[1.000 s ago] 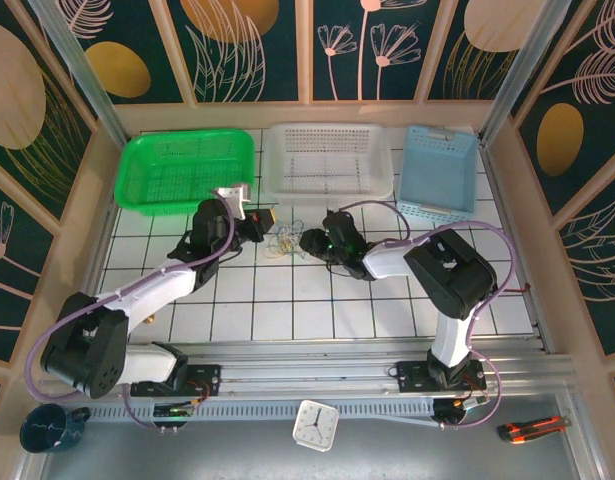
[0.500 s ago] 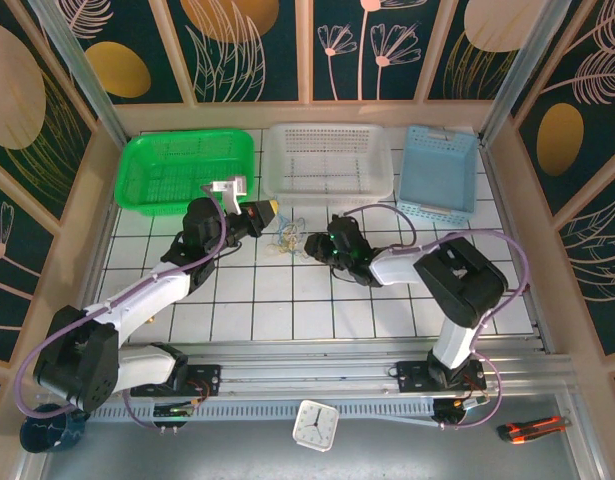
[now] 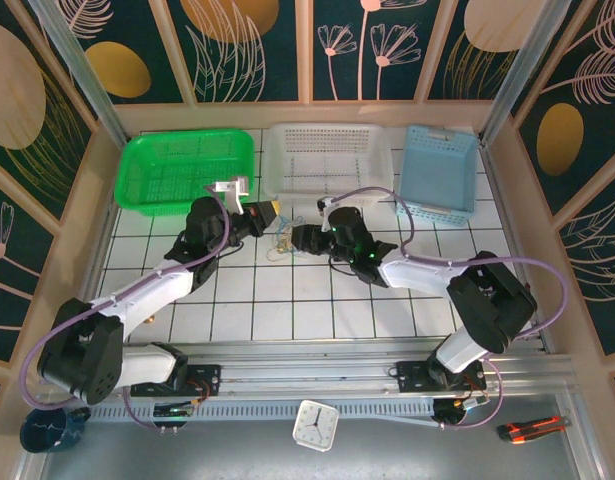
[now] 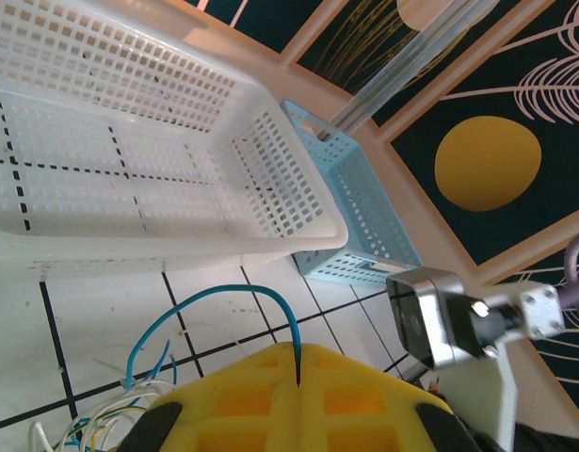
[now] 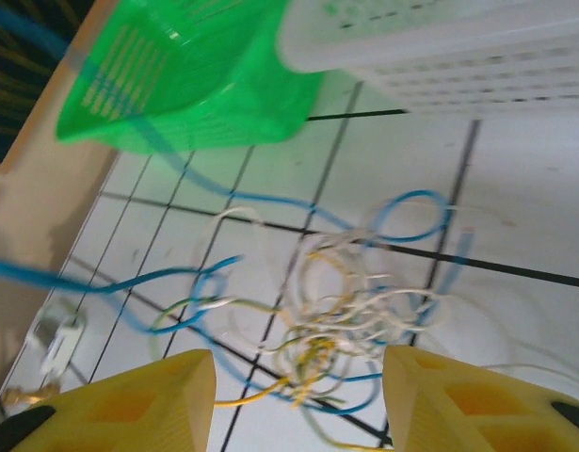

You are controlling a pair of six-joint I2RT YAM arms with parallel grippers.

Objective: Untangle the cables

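Right wrist view shows the knotted heap of thin white, blue and yellowish wires (image 5: 336,311) on the white tiled table (image 5: 524,320) below the right gripper (image 5: 298,369), fingers parted, while the left gripper (image 4: 297,363) pinches one blue strand (image 4: 223,303), so untangling looks barely begun.

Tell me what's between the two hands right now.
The cables: a loose tangle on the white tiles, between the left hand and the right hand. Top view shows it; the right wrist view has it just past its open fingers.

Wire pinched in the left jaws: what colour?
Blue; the wire shows best in the left wrist view.
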